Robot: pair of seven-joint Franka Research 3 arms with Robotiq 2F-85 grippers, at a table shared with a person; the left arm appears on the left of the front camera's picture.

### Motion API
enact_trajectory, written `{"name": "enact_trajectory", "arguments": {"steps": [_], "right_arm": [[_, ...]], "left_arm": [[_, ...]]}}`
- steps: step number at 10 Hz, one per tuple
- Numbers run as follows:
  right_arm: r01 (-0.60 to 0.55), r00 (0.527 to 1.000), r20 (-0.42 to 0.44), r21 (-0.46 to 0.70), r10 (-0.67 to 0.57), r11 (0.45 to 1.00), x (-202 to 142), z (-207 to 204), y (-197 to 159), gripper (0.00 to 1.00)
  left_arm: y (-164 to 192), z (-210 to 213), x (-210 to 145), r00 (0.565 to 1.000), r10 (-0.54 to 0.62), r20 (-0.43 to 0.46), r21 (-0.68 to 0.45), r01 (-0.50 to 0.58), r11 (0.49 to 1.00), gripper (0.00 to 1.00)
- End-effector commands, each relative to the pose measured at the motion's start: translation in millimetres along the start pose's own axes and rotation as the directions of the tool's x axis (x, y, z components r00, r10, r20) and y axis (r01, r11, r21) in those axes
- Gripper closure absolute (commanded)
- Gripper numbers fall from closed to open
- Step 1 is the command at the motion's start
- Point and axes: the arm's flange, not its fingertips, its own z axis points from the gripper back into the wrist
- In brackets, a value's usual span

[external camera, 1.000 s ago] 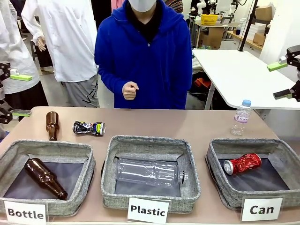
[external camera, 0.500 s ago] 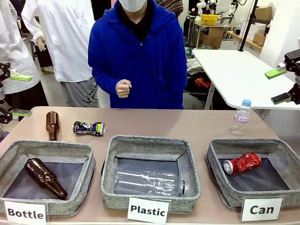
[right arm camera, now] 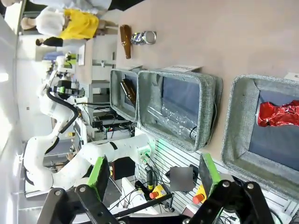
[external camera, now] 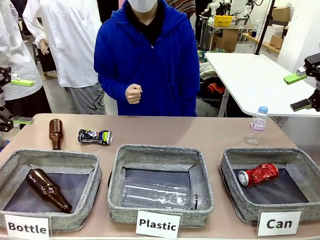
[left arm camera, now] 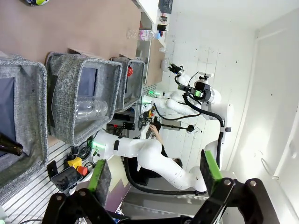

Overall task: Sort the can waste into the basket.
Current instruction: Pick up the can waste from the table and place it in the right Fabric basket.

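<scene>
Lying on its side on the brown tabletop [external camera: 200, 131], the dark dented drink can with blue, white and yellow-green print [external camera: 95, 136] has its long axis running left to right. It rests just beside a brown glass bottle [external camera: 55, 133], outside every bin. The shiny red crushed can [external camera: 258, 174] lies inside the grey woven basket carded "Can" [external camera: 260, 154], with its silver end toward the robot's left and its body angled slightly away. The middle grey bin marked "Plastic" [external camera: 159, 150] holds a clear plastic bottle [external camera: 157, 194]. The left grey bin marked "Bottle" [external camera: 50, 155] holds a second brown bottle [external camera: 48, 190], lying diagonally. The left gripper [external camera: 20, 101] and the right gripper [external camera: 300, 91] both hang raised at the table's sides, jaws spread and holding nothing.
</scene>
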Motion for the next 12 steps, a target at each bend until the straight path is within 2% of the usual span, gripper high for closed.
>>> {"name": "enact_trajectory", "arguments": {"steps": [1, 2, 3, 4, 5, 6, 7, 9, 10, 11, 12], "right_arm": [[-0.017, 1.0, -0.01, -0.009, 0.017, 1.0, 3.1, 5.1, 0.7, 0.0], [-0.017, 1.0, -0.01, -0.009, 0.017, 1.0, 3.1, 5.1, 0.7, 0.0], [-0.017, 1.0, -0.01, -0.009, 0.017, 1.0, 3.1, 5.1, 0.7, 0.0], [-0.017, 1.0, -0.01, -0.009, 0.017, 1.0, 3.1, 5.1, 0.7, 0.0], [-0.017, 1.0, -0.01, -0.009, 0.017, 1.0, 3.1, 5.1, 0.7, 0.0], [-0.017, 1.0, -0.01, -0.009, 0.017, 1.0, 3.1, 5.1, 0.7, 0.0], [-0.017, 1.0, -0.01, -0.009, 0.017, 1.0, 3.1, 5.1, 0.7, 0.0], [-0.017, 1.0, -0.01, -0.009, 0.017, 1.0, 3.1, 5.1, 0.7, 0.0], [-0.017, 1.0, -0.01, -0.009, 0.017, 1.0, 3.1, 5.1, 0.7, 0.0], [-0.017, 1.0, -0.01, -0.009, 0.017, 1.0, 3.1, 5.1, 0.7, 0.0], [-0.017, 1.0, -0.01, -0.009, 0.017, 1.0, 3.1, 5.1, 0.7, 0.0]], "left_arm": [[-3.4, 1.8, -0.4, 1.0, -0.03, 0.005, 0.034, 0.03, 0.999, 0.0], [-8.4, 2.4, 11.2, 0.996, -0.035, 0.087, 0.097, 0.026, 0.995, 0.0], [-14.3, -6.5, 28.7, 0.989, -0.062, 0.131, 0.209, 0.033, 0.977, 0.0], [-18.4, -18.6, 46.0, 0.969, -0.139, 0.204, 0.359, 0.058, 0.932, 0.0], [-23.5, -32.8, 60.0, 0.933, -0.298, 0.203, 0.472, 0.173, 0.864, 0.0], [-27.8, -48.7, 70.9, 0.878, -0.44, 0.189, 0.613, 0.245, 0.751, 0.0], [-32.6, -66.3, 82.3, 0.846, -0.513, 0.145, 0.762, 0.235, 0.603, 0.0], [-32.6, -104.7, 93.2, 0.813, -0.581, -0.05, 0.892, 0.297, 0.339, 0.0], [-28.7, -124.1, 94.5, 0.804, -0.581, -0.123, 0.9, 0.337, 0.276, 0.0], [-30.6, -132.9, 95.4, 0.806, -0.578, -0.126, 0.886, 0.353, 0.3, 0.0], [-33.6, -118.6, 90.8, 0.787, -0.613, -0.078, 0.849, 0.374, 0.373, 0.0]]}}
